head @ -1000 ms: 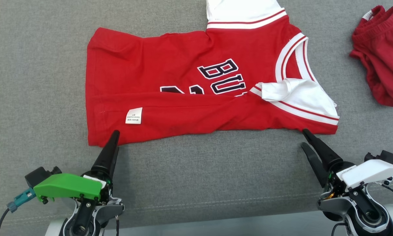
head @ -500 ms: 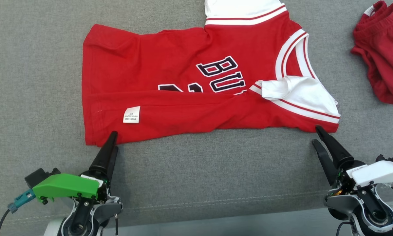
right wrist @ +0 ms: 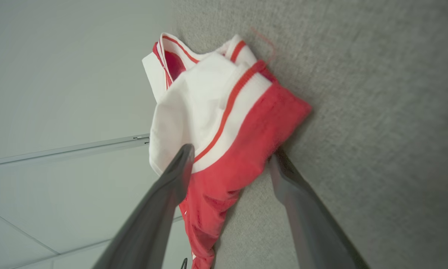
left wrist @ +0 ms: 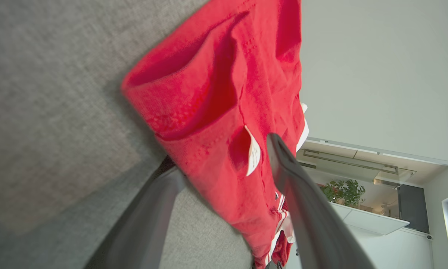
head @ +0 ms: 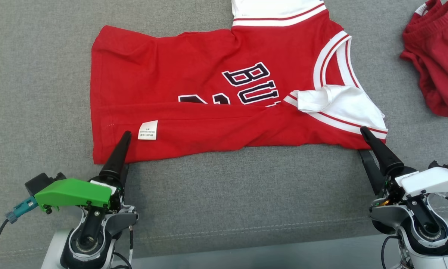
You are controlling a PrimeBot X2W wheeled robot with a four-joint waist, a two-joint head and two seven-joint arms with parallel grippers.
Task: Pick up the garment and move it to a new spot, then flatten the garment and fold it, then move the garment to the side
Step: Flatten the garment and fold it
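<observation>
The garment (head: 171, 74), a red jersey with white trim and dark letters, lies spread on the grey cushion (head: 41, 74), its near edge folded over with a white label facing up. My left gripper (head: 125, 148) is open at the near left corner, one finger above the cloth and one beneath it. In the left wrist view the garment's hem (left wrist: 209, 93) runs between the jaws of my left gripper (left wrist: 221, 157). My right gripper (head: 361, 140) is open at the near right corner. The right wrist view has the red and white corner (right wrist: 254, 123) inside the right gripper (right wrist: 233, 151).
A crumpled dark red pair of shorts (head: 433, 63) lies at the far right of the cushion. A stitched seam (head: 246, 228) runs along the cushion's front, with the front edge just below it. Bare grey fabric stretches to the garment's left.
Both grippers have slid forward from just short of the near edge, and each now has that edge between its open fingers. The right one also shifted rightward. The garment lies as before.
</observation>
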